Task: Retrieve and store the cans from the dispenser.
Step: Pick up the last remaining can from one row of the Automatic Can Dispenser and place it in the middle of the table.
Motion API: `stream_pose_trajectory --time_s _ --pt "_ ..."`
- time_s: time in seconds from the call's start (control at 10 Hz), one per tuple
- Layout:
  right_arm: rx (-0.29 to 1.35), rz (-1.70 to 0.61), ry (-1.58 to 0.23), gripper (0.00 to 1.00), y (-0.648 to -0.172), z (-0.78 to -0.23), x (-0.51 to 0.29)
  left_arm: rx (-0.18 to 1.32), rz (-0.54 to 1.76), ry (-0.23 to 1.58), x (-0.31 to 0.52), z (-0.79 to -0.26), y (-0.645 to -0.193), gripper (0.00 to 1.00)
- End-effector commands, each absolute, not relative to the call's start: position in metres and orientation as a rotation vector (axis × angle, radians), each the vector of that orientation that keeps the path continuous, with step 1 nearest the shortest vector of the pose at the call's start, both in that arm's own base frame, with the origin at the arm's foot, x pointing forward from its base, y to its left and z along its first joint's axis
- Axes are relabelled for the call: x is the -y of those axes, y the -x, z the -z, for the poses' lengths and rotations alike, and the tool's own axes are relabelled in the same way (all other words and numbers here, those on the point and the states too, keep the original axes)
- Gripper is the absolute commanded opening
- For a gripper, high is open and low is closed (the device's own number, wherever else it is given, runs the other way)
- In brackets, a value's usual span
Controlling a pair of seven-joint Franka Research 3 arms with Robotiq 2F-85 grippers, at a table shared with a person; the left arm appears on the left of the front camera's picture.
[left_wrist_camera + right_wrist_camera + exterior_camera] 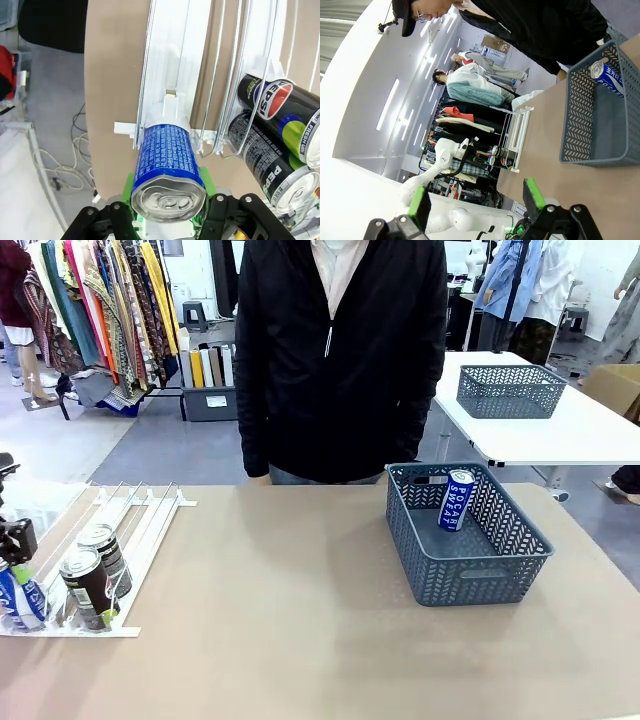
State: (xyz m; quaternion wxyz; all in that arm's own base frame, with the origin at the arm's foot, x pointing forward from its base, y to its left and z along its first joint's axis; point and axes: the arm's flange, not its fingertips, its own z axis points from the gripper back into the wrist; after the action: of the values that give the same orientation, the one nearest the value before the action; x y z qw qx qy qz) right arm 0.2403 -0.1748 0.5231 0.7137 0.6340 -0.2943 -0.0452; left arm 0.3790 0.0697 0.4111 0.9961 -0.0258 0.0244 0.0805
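While left gripper [169, 214] clamps it, blue can [167, 160], white print, silver top

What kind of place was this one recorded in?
Probably a robot test room dressed as a shop: a rail of hanging clothes, a second white table with a grey lattice basket, and a white can dispenser on the brown table.

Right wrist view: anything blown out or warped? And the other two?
Right wrist view: ceiling glare washes the left side white, scene rolled sideways, basket sharp. Left wrist view: blue can crisp, dispenser rails slightly bowed. Front view: even light.
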Motion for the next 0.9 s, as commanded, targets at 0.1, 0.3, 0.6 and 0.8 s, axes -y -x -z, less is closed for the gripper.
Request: stream_pose_trajectory --time_s 0.1,0.3,0.6,0.8 --pt "0.678 0.088 -1.418 1.00 -0.243 -0.527 0.175 0.024 -0.174 0.039 -0.063 -0.439 -0.367 0.00" --pt "0.678 0.088 -1.418 1.00 -0.243 -0.527 0.175 0.103 -0.155 0.026 -0.047 -0.491 -0.349 0.00" --pt "0.678 0.088 -1.418 1.00 -0.243 -0.527 0.175 0.214 -0.098 -0.009 -0.016 -0.586 -0.318 0.00" --pt "0.678 0.088 -1.418 1.00 -0.243 -0.527 0.175 0.335 -0.082 0.010 -0.006 -0.621 -0.295 0.00"
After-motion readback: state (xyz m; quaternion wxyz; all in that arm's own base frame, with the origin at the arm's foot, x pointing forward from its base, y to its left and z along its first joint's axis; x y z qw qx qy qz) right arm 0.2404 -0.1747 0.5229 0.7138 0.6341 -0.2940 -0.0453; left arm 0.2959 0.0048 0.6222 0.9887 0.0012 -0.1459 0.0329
